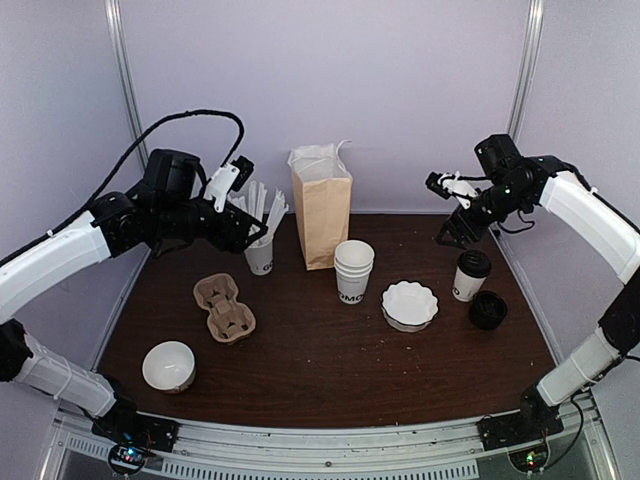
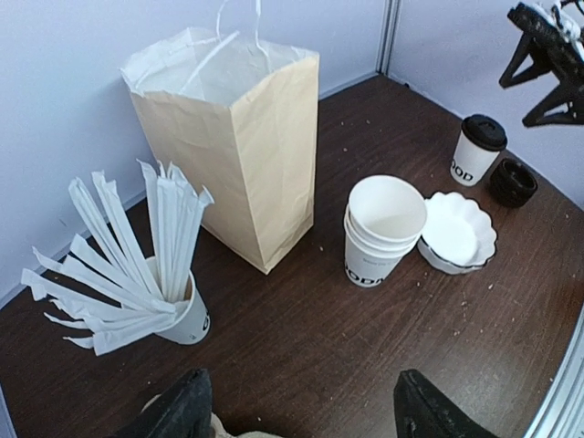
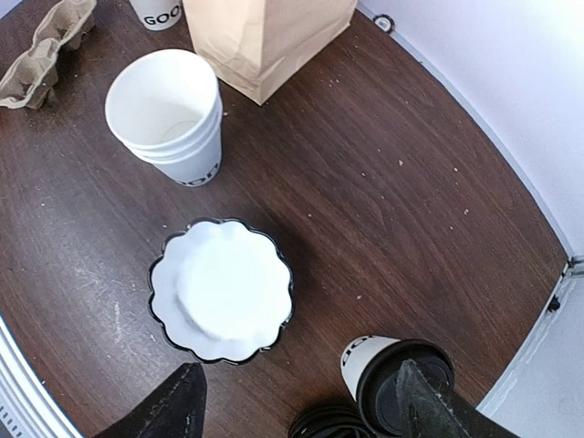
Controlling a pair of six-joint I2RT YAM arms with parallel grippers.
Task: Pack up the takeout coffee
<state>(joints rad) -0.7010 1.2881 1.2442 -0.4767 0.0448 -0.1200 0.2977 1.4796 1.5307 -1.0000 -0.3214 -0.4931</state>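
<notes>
White bowl sits nearest on the counter. Left arm bends inward, the left end effector by the straw cup, fingers apart and empty. Right end effector hangs with fingers apart above the takeout coffee, which stands upright near the counter's right edge. The straw cup reads "GOO".

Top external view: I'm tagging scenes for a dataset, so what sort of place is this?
Likely a mock coffee-takeout counter in a lab booth: a tan paper bag, stacked white paper cups and a black-lidded white paper cup on a dark wooden table between plain pale walls.
</notes>
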